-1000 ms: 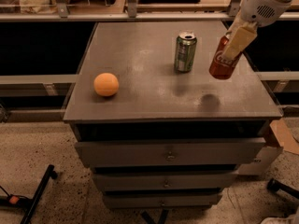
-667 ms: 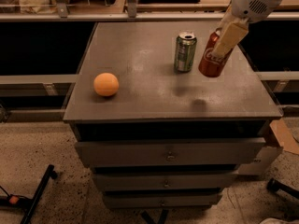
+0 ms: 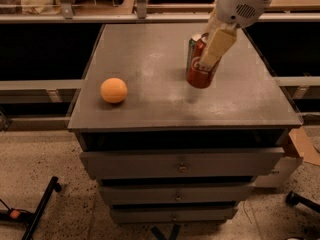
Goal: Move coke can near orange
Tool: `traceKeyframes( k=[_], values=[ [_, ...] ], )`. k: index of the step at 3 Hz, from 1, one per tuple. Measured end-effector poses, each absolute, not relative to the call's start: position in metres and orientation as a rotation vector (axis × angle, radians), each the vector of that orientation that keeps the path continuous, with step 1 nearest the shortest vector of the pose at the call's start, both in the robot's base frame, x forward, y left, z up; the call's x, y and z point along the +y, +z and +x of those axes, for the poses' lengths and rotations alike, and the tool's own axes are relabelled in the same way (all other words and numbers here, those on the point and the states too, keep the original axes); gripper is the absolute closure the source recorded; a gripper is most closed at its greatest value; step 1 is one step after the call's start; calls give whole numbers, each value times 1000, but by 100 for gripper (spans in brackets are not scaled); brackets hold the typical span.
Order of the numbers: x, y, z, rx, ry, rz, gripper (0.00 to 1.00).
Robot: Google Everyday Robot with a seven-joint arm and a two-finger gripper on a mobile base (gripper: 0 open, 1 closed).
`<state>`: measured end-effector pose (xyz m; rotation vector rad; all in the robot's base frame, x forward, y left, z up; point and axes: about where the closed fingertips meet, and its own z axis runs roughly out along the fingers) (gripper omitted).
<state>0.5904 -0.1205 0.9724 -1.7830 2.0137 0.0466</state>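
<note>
The orange (image 3: 113,90) sits on the left side of the grey cabinet top (image 3: 150,64). My gripper (image 3: 212,51) comes down from the upper right and is shut on the red coke can (image 3: 198,71), holding it tilted in the air above the cabinet top, right of centre. The can is well to the right of the orange. Its shadow falls on the surface just below it.
A green can (image 3: 192,46) stands just behind the held coke can, mostly hidden by it. The cabinet has several drawers (image 3: 180,161) below. A shelf rail runs along the back. A black stand leg (image 3: 35,211) lies on the floor at lower left.
The gripper has carried the coke can leftward from near the cabinet's right edge to in front of the green can. The orange and green can have not moved.
</note>
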Motion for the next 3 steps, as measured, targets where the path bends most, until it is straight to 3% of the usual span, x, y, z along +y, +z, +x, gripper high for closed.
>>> traceKeyframes(
  k=[3],
  values=[
    [-42,942,589,1928,98,-1905,100]
  ],
)
